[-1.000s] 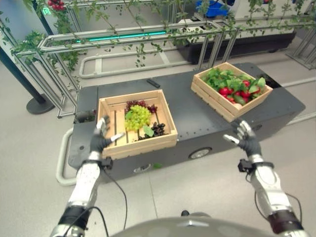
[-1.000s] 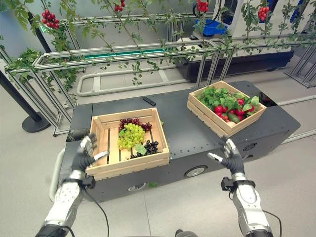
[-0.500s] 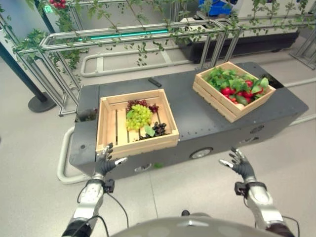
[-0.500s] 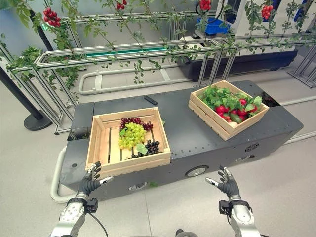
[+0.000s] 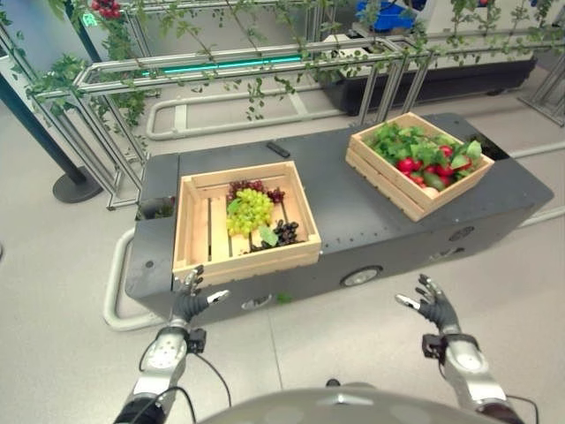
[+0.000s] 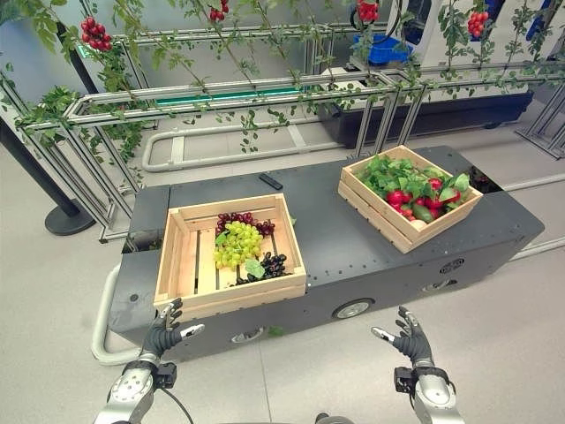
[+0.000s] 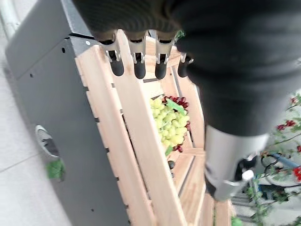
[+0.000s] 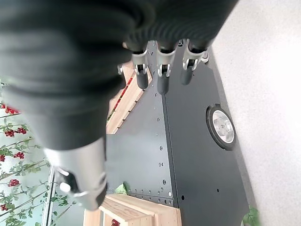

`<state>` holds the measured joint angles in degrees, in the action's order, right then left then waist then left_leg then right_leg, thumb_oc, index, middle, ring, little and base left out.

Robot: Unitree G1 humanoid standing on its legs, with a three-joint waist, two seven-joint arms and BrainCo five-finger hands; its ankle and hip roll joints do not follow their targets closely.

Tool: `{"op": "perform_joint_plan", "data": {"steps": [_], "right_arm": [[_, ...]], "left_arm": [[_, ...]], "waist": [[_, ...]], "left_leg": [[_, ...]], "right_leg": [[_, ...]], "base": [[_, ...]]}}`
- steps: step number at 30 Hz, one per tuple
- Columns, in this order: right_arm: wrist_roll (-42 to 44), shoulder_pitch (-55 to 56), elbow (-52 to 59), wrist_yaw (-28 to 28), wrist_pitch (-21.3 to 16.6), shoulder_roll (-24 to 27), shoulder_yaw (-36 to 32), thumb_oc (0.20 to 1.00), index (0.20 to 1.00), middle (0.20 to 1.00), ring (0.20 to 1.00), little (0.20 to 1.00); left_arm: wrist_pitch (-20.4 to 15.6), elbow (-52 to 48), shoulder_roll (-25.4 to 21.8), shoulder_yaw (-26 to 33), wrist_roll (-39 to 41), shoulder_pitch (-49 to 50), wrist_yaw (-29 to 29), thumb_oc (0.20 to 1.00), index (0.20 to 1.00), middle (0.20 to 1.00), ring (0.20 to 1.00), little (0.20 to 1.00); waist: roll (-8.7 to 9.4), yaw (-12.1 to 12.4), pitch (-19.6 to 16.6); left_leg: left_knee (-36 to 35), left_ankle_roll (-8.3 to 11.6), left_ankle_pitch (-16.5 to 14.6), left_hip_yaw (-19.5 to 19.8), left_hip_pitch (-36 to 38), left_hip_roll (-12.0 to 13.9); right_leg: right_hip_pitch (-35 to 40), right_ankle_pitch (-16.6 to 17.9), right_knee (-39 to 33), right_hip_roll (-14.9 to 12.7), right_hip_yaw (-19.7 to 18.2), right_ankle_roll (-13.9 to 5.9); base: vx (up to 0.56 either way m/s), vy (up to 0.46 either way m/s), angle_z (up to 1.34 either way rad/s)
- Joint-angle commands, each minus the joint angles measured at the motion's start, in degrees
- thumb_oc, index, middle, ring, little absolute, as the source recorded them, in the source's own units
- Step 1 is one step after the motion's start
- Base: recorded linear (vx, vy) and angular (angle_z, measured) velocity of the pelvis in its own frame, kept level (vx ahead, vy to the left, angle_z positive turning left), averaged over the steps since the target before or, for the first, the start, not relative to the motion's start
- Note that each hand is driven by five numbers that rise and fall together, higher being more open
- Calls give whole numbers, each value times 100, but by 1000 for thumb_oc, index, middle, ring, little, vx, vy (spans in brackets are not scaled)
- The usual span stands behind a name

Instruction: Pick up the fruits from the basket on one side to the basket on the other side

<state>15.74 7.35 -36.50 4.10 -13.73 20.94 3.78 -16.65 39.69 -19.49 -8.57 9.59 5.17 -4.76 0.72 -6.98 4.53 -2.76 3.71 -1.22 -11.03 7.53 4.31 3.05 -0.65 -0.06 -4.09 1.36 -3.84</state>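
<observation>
Left eye view: dark grey wheeled platform serving as desk (image 5: 353,221), carrying two pale slatted wooden crates well apart. Left wooden crate (image 5: 190,234) holding a bunch of green grapes (image 5: 248,209), a dark red grape bunch (image 5: 252,187) at its far edge and a black grape bunch (image 5: 284,231) at its near edge. Right wooden crate (image 5: 388,181) set at an angle, filled with green leaves and red round fruits (image 5: 408,163). Small flat black object (image 5: 277,149) lying on the desk behind the left crate. Left hand (image 5: 187,301) low, in front of the desk below the left crate's near wall, fingers spread and straight, nothing held. Right hand (image 5: 433,305) low over the floor in front of the desk, clear of it, fingers likewise spread and empty. Metal railing with trailing vines (image 5: 221,66) behind the desk.
</observation>
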Motion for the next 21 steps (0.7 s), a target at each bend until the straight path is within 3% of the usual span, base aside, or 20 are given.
{"op": "perform_joint_plan", "data": {"steps": [1,10,21], "right_arm": [[-111,-389,22,95,-245,-73,103,1000,1000,1000,1000,1000],[-204,-438,-31,161,-252,-58,142,1000,1000,1000,1000,1000],[-194,-422,81,208,-284,-30,91,1000,1000,1000,1000,1000]], "left_arm": [[-165,64,-26,-76,-233,-236,-112,1000,1000,1000,1000,1000],[-133,536,22,-99,-379,-294,-161,1000,1000,1000,1000,1000],[-204,310,-39,-113,-353,-289,-207,1000,1000,1000,1000,1000]], "waist": [[214,-32,-21],[246,-23,-14],[279,11,-16]], "left_leg": [[577,-92,-244,-10,-416,57],[565,-84,-242,-2,-408,55],[575,-78,-244,37,-425,55]], "right_leg": [[-322,-223,552,-396,83,-444],[-323,-223,542,-380,72,-442],[-317,-235,562,-385,107,-440]], "base": [[0,0,0],[0,0,0],[0,0,0]]}}
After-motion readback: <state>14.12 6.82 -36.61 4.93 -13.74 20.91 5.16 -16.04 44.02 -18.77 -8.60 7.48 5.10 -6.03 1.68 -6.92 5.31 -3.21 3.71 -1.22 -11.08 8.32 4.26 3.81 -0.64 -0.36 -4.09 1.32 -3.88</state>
